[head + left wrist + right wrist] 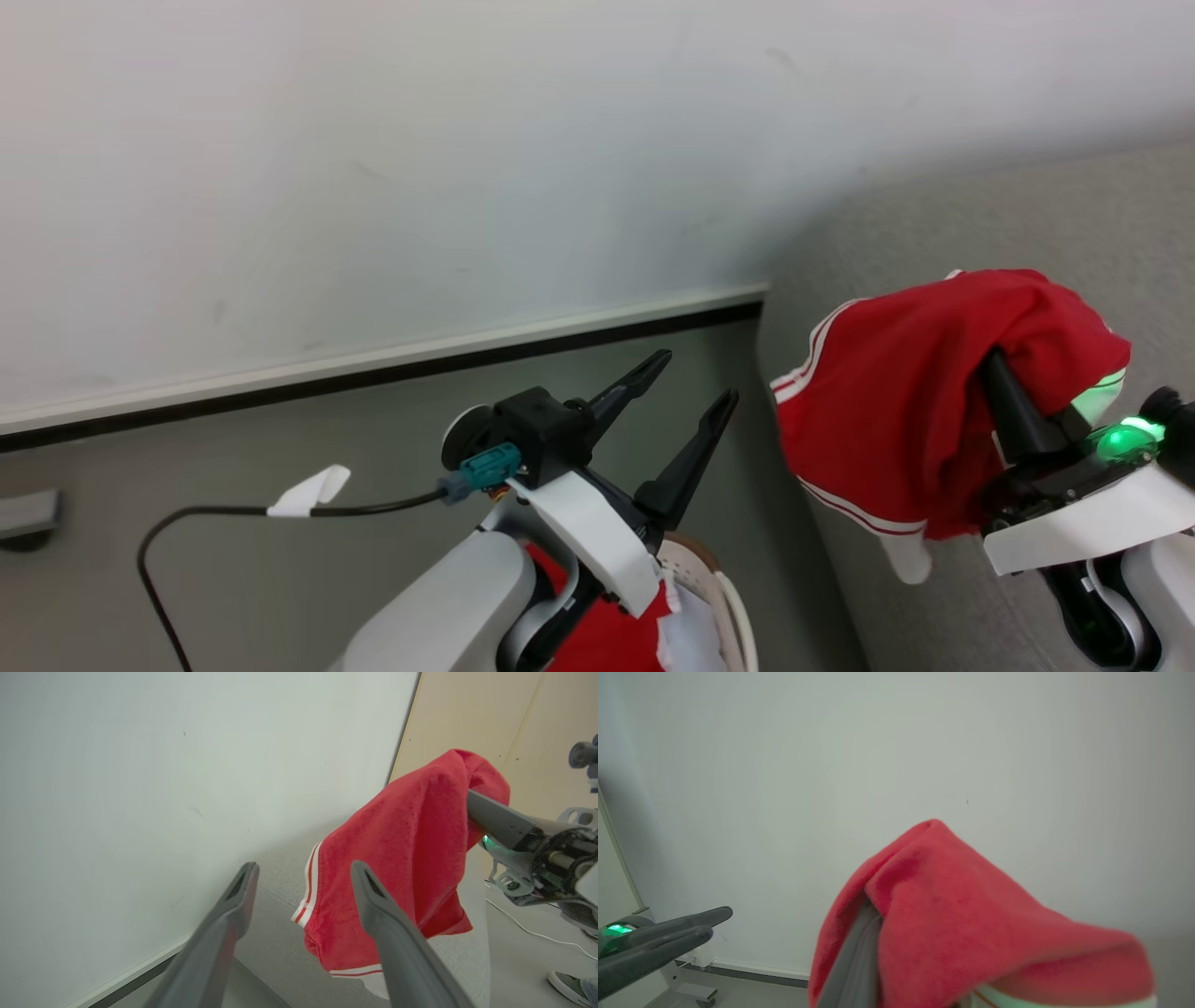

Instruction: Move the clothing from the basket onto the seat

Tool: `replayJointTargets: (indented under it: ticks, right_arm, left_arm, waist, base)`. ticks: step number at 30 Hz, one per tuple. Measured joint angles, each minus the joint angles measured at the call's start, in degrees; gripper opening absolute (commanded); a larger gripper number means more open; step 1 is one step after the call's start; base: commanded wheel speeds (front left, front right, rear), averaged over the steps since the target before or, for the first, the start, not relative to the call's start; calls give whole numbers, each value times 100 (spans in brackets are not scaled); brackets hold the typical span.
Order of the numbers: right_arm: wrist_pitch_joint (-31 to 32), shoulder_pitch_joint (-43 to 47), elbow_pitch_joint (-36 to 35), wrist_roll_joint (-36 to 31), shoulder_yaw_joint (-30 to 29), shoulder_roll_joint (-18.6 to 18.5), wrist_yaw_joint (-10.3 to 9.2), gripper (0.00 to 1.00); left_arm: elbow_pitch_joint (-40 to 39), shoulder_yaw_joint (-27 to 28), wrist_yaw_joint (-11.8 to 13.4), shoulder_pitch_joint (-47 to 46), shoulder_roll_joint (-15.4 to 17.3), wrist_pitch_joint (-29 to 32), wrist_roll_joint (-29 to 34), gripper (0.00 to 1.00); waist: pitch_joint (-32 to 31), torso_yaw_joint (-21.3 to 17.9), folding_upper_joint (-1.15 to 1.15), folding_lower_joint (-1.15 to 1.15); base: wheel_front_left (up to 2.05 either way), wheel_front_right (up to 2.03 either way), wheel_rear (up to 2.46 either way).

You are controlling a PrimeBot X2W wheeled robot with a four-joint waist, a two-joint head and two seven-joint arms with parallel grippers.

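Clothing above seat; basket leftward.

Tips of the right tool under the clothing; basket mostly behind the left forearm.

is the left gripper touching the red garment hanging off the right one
Apart. The head view shows a clear gap between the open left gripper and the striped edge of the red garment.

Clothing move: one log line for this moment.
right hand: shut on red garment, above seat | left hand: open, empty, near basket
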Motion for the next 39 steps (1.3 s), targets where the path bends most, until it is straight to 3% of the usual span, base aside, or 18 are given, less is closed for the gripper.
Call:
replayJointTargets:
  ticks: [13, 19, 29, 39]
  right_arm:
    - [1, 149, -464, -264, -531, 190, 0, 0]
    - [1, 181, -547, -357, -583, 249, 0, 0]
    - [0, 42, -669, -400, -1083, 253, 0, 0]
    - [-2, -1246, -245, -300, -2303, -58, 0, 0]
  left_arm:
    - [169, -185, -123, -194, 146, -237, 393, 100]
    - [244, -252, -122, -218, 148, -274, 441, 100]
    - [157, -449, -78, -438, 165, -214, 717, 100]
    - [-83, -595, -80, -790, 405, 59, 982, 100]
  waist:
    - [539, -1179, 0, 0]
    - [664, -1541, 0, 0]
    - [989, -1549, 0, 0]
    - [1904, -1248, 0, 1]
  base:
    - [0, 0, 0]
    - [0, 0, 0]
    - [0, 0, 0]
    - [0, 0, 0]
